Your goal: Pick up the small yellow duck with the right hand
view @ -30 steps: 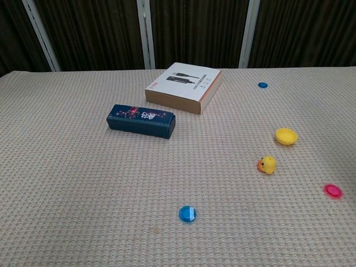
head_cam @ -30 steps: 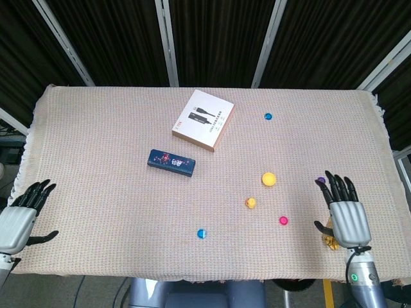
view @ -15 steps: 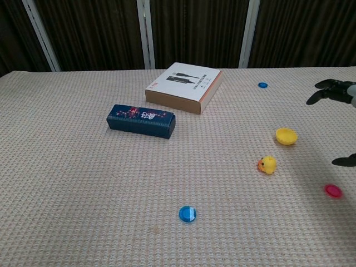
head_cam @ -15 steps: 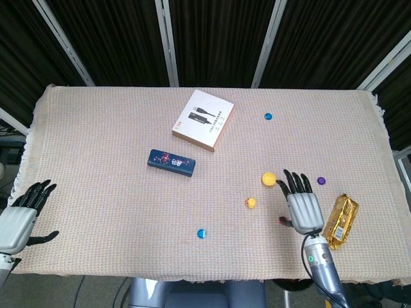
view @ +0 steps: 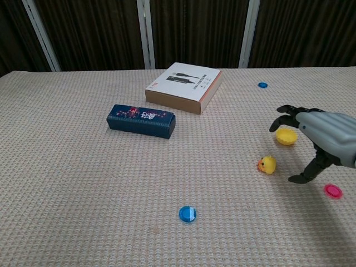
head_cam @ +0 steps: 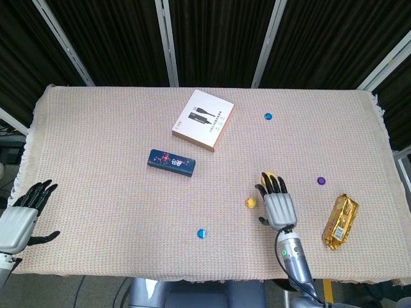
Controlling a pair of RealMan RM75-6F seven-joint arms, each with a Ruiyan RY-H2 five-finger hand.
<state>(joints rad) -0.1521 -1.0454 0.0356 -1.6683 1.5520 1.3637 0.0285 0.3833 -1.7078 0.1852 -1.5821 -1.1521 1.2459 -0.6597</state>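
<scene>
- Your right hand hovers just right of the duck, fingers spread, holding nothing.
- The duck sits on the cloth, right of centre and toward the near edge, apart from the hand; a yellow cap lies just beyond it.
- Done, by this judgement: the approach. Left: lowering, closing on the duck, lifting.
- Your left hand rests spread and empty at the near left corner.

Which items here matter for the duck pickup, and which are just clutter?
Job: small yellow duck; right hand, open beside it.

Clutter: white box; dark blue box; yellow cap; gold snack pack; blue, pink and purple discs; left hand.
</scene>
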